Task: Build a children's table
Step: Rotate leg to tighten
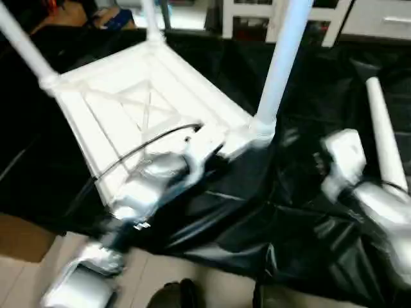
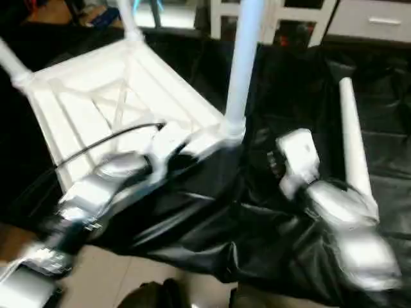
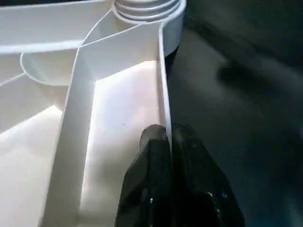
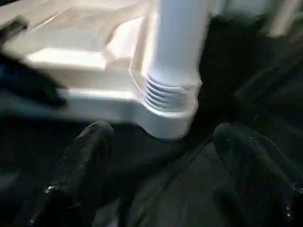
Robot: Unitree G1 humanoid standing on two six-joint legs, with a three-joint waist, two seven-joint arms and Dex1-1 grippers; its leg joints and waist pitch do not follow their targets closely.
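Note:
The children's table lies upside down on a black sheet, its white top (image 1: 122, 109) showing the X-ribbed underside. Three white legs stand in corner sockets: one at the far left (image 1: 26, 45), one at the back (image 1: 151, 19) and one at the near right corner (image 1: 282, 58). Another leg (image 1: 385, 135) lies loose on the sheet at the right. My left gripper (image 3: 168, 135) is shut on the top's thin rim wall, a short way from the near right socket (image 3: 147, 12). My right gripper (image 4: 165, 135) is open just short of that socket (image 4: 168, 101), with nothing between its fingers (image 4: 94, 142).
The black sheet (image 1: 257, 224) is rumpled in folds under and in front of the table. Bare floor and brown cardboard (image 1: 26, 237) lie at the near left. White furniture (image 1: 257, 19) stands along the back. A black cable (image 1: 141, 144) arcs over my left forearm.

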